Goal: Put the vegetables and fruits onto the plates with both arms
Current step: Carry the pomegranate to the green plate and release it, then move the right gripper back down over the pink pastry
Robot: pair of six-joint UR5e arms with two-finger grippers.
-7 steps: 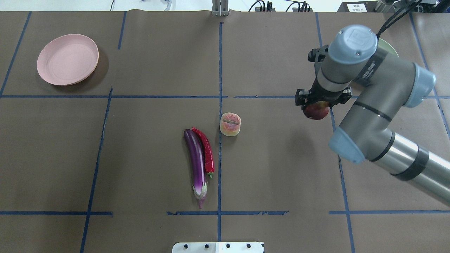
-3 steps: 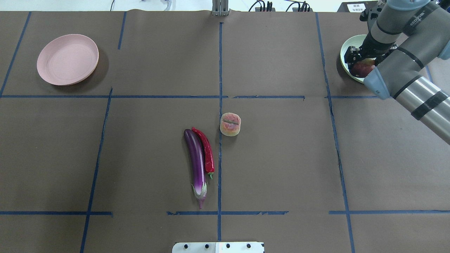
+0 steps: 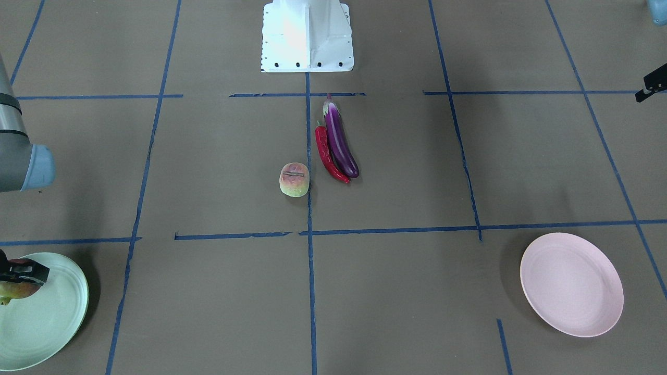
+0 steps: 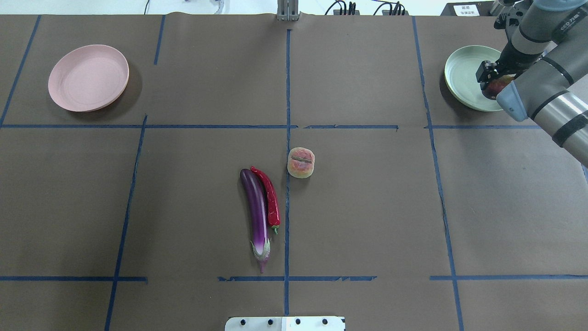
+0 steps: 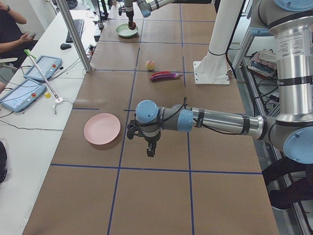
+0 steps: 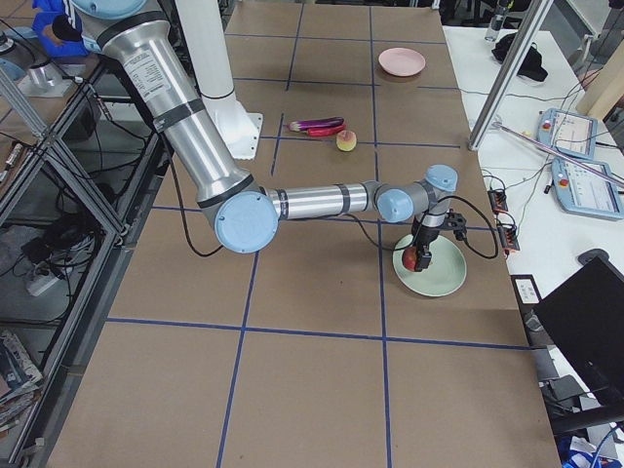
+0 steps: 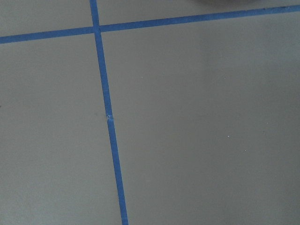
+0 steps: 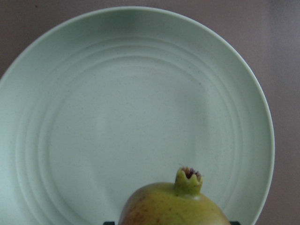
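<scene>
One fruit in carriage.
Front-facing: right end effector [image 3: 18, 275] pinching round red-and-yellow fruit with small nub [image 3: 14, 291]; pale mint-green round shallow plate [image 3: 52, 323] directly below.
Overhead: plate's middle just left of it.
Right wrist: plate spread beneath fruit.
Exterior left: left end effector [image 5: 149, 144] close by, open.

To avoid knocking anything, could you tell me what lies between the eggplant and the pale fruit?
The chili, alongside the eggplant and apart from the fruit; overhead view.
</scene>
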